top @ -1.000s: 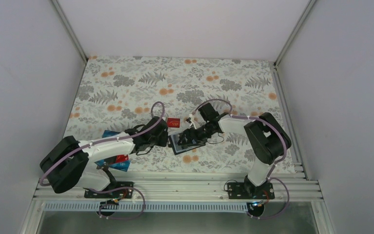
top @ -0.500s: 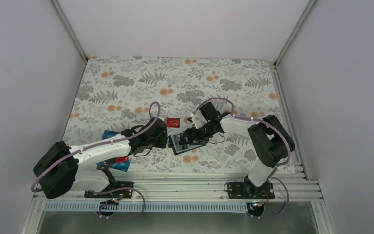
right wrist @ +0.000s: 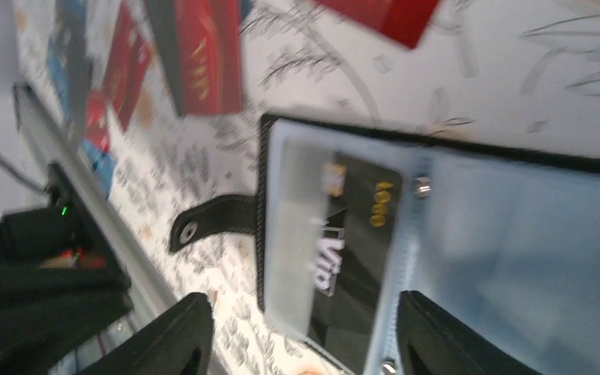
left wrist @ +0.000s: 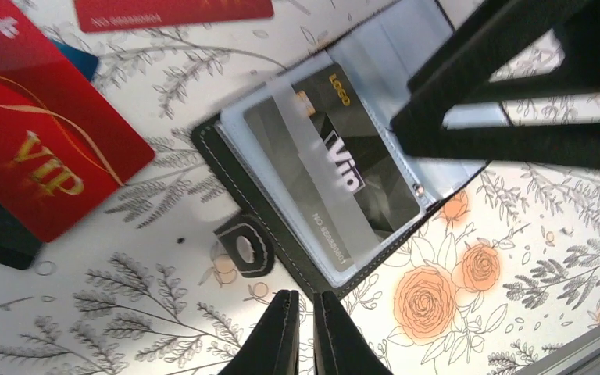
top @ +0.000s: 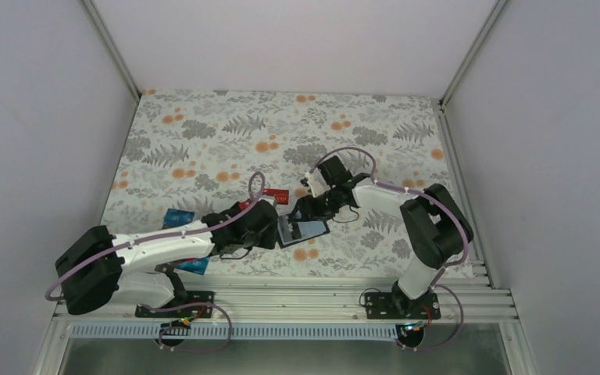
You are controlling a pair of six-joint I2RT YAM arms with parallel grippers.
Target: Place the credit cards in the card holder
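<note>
Floral desk [top: 203,133]: holder [left wrist: 281,195] lies open just ahead of the closed, empty left end effector [left wrist: 305,301], under the wide-spread right end effector [right wrist: 305,328]. One black card [left wrist: 344,172] is in. Red cards [left wrist: 39,156] lie outside, not yet filed.

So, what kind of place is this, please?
Most likely a robot test booth in a lab: plain white walls, a metal rail carrying the left arm and right arm, a floral tablecloth.

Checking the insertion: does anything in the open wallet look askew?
The black plastic VIP card appears fully under the clear sleeve of the open black folding card holder; no end sticks out toward the fold.
</note>
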